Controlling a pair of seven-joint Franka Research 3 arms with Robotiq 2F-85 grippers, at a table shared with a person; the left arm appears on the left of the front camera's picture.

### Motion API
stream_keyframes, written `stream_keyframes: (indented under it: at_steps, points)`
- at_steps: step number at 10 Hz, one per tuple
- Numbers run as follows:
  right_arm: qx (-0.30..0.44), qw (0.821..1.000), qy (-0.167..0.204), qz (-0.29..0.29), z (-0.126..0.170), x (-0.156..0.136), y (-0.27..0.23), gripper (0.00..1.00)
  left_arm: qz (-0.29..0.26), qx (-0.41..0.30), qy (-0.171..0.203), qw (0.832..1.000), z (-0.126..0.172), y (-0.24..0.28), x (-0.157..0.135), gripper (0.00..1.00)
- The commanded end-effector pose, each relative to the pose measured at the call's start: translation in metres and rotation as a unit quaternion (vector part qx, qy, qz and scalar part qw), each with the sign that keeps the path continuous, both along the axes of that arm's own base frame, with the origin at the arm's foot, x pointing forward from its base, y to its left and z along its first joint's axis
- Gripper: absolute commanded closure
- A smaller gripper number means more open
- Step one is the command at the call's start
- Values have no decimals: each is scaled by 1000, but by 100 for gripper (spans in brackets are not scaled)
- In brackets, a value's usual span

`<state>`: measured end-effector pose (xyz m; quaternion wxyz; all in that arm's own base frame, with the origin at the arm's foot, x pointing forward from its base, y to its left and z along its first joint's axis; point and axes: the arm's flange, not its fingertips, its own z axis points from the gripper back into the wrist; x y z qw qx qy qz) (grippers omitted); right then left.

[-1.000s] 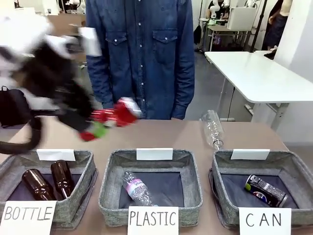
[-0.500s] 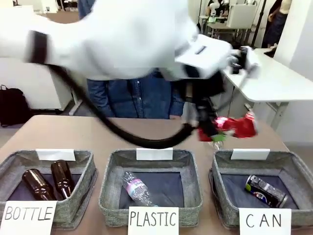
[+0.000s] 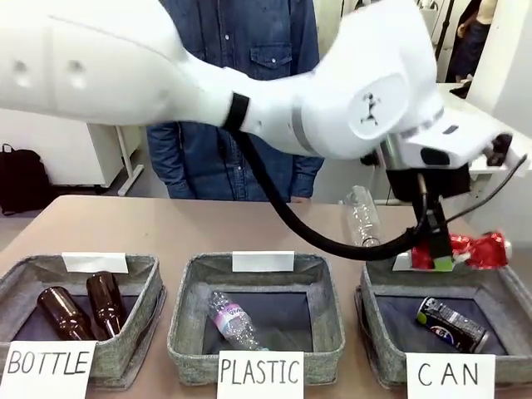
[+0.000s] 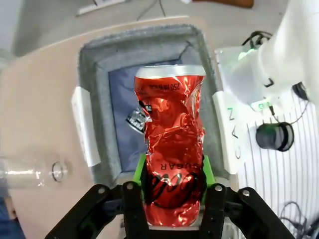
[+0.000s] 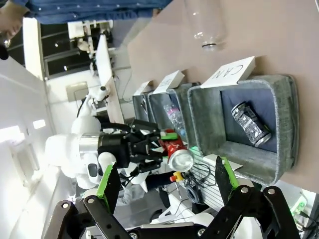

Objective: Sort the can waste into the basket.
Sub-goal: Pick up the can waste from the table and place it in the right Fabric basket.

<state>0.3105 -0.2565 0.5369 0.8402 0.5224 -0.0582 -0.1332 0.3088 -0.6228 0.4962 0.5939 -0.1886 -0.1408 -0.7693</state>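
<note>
My left gripper [image 3: 438,253] is shut on the red crushed can [image 3: 480,249], holding it level above the far rim of the grey CAN basket [image 3: 374,309]. In the left wrist view the red can [image 4: 172,144] sits between the green pads of the left gripper [image 4: 172,180], with the basket [image 4: 94,94] open below it. The black can [image 3: 452,324] lies on the basket's dark lining; it peeks out beside the red can [image 4: 134,119]. My right gripper [image 5: 164,181] is open and holds nothing. It looks from afar at the basket [image 5: 281,94] and the black can [image 5: 251,124].
A clear plastic bottle [image 3: 362,218] lies on the table behind the CAN basket. The PLASTIC bin [image 3: 187,320] holds a clear bottle and the BOTTLE bin [image 3: 143,312] holds two brown bottles. A person in a denim shirt [image 3: 241,108] stands at the far side.
My left arm has swung from the table's left across to the right with the red can, from above the middle to over the CAN basket.
</note>
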Motion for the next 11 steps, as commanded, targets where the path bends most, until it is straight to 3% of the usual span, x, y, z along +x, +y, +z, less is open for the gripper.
stream_keyframes:
  at_steps: [1, 3, 4, 5, 11]
  points:
    - [-1, 1000, 2, -3, 3, 0, -1, 0, 16, 20, -14, 1000, 16, -6, 3, 53]
    - [-1, 1000, 2, -3, 3, 0, -1, 0, 17, 27, -19, 999, 13, -5, 4, 53]
    - [-1, 1000, 2, -3, 3, 0, -1, 0, 16, 27, -17, 999, 13, -4, 5, 36]
    - [-1, 1000, 2, -3, 3, 0, -1, 0, 11, 32, -20, 999, 12, -4, 5, 0]
    - [-1, 1000, 2, -3, 3, 0, -1, 0, 13, 39, -16, 999, 10, 1, 8, 0]
